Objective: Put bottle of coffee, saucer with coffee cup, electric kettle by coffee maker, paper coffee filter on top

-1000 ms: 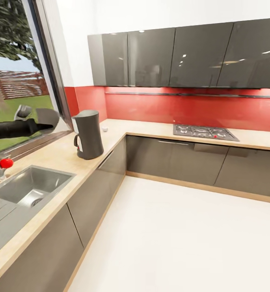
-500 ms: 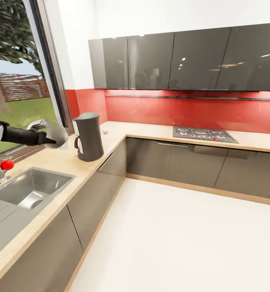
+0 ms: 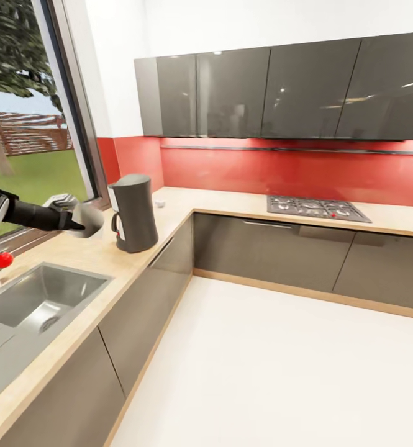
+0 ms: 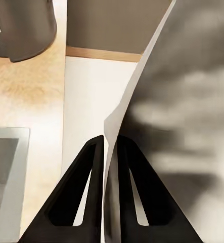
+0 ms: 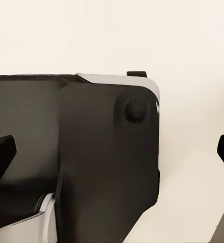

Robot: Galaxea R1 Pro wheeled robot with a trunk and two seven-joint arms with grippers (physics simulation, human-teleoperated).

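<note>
The dark grey coffee maker (image 3: 133, 213) stands on the wooden countertop (image 3: 94, 251) near the window corner; its body also shows in the left wrist view (image 4: 20, 25). Just left of it, at about mid-height of the machine, my left gripper (image 3: 76, 217) is shut on a pale paper coffee filter (image 3: 92, 219). In the left wrist view the two dark fingers (image 4: 89, 167) pinch the filter's thin edge (image 4: 182, 126), gripper (image 4: 109, 139). My right gripper (image 5: 113, 152) is open, its fingertips at the frame's two sides, over part of my dark body.
A steel sink (image 3: 38, 298) with a red-knobbed tap (image 3: 1, 259) lies in the counter at the near left. A small white object (image 3: 160, 202) sits behind the coffee maker. A gas hob (image 3: 318, 208) is at the back right. Pale open floor (image 3: 262, 360) fills the middle.
My left arm has come down from window height and moved right toward the coffee maker, still holding the filter. The head view has shifted slightly.
</note>
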